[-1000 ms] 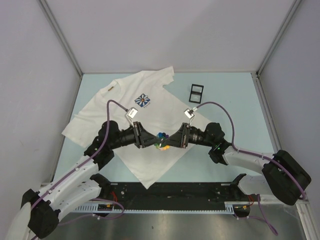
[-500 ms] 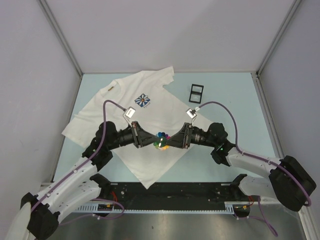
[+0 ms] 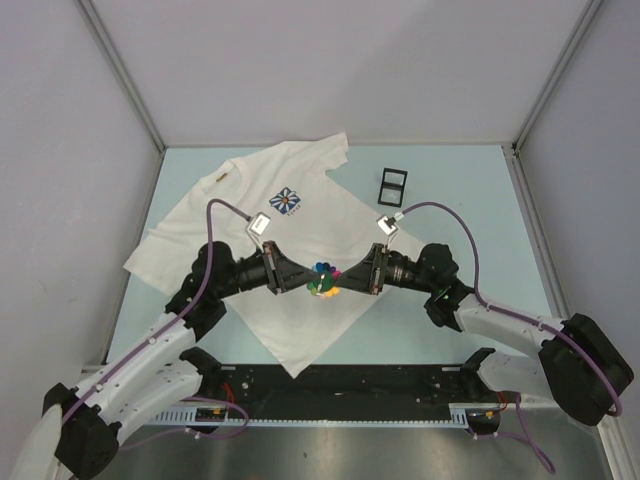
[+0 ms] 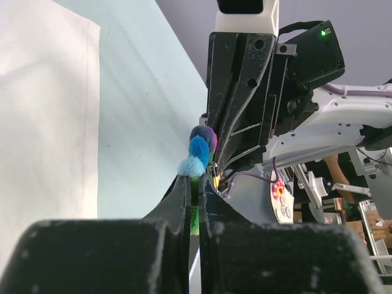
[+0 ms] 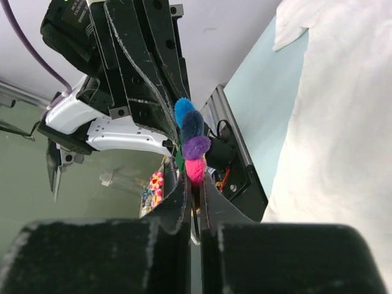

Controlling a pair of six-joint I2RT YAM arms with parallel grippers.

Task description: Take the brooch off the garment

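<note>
left tool (image 3: 306, 283): fingers pressed nearly together, pinching the brooch (image 3: 321, 277) | right tool (image 3: 340, 279): pinching the same brooch from the opposite side, tips almost meeting | brooch: multicoloured pompom cluster over the garment (image 3: 250, 220), mid-counter (image 3: 470, 200) | garment: white T-shirt spread flat, collar toward far-left corner, hem toward near edge

Seeing fuzzy pom-pom fluff on the brooch (image 4: 197, 153), soft matt white cloth on the garment (image 3: 300, 230), scuffed, dusty matt black plastic on the left gripper (image 4: 195, 182) and right gripper (image 5: 193, 182), plus getting a smooth low-sheen vibe off the pale-blue table (image 3: 470, 175).
</note>
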